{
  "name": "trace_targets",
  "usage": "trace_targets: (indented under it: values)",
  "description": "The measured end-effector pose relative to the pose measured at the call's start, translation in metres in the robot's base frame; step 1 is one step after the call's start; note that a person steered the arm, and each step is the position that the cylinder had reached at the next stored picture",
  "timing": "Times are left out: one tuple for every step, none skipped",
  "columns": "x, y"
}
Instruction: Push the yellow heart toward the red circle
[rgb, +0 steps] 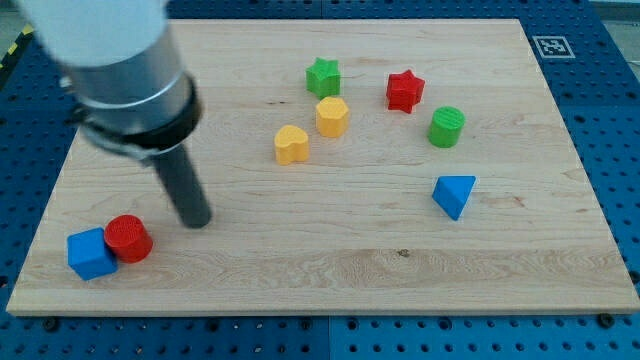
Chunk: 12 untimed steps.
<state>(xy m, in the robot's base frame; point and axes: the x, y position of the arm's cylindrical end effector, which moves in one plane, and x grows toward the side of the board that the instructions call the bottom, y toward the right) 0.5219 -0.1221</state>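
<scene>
1. The arm's rod is ending in a bare tip (197, 222); it carries no jaws, so it is neither spread nor pinching anything, and it is touching no block.
2. The tip is standing on the wooden board (330, 270) just to the view's right of the red circle (128, 238) and slightly above it, with a small gap showing between them.
3. The blue cube (90, 254) is sitting against the red circle's left side, apparently touching it.
4. The yellow heart (291, 144) is lying well apart from the red circle, up and to the view's right of it, beyond the tip.
5. The yellow hexagon (332, 116) is sitting further from the red circle than the heart, just up and right of the heart.
6. The green star (323, 76) is resting nearer the view's top, directly above the hexagon.
7. The red star (405, 91) and the green cylinder (446, 127) are lying further right again, far from the red circle.
8. The blue triangle (455, 194) is sitting furthest to the view's right, at a height between the heart and the red circle.
</scene>
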Motion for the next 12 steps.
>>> trace_targets:
  values:
    - [-0.052, 0.01]
    - [-0.111, 0.017]
    - [-0.122, 0.092]
    - [-0.1, 0.137]
    - [-0.089, 0.111]
    - [-0.095, 0.081]
    - [-0.095, 0.056]
    - [-0.083, 0.047]
    - [-0.055, 0.047]
    - [-0.039, 0.038]
    - [-0.039, 0.013]
    - [-0.037, 0.001]
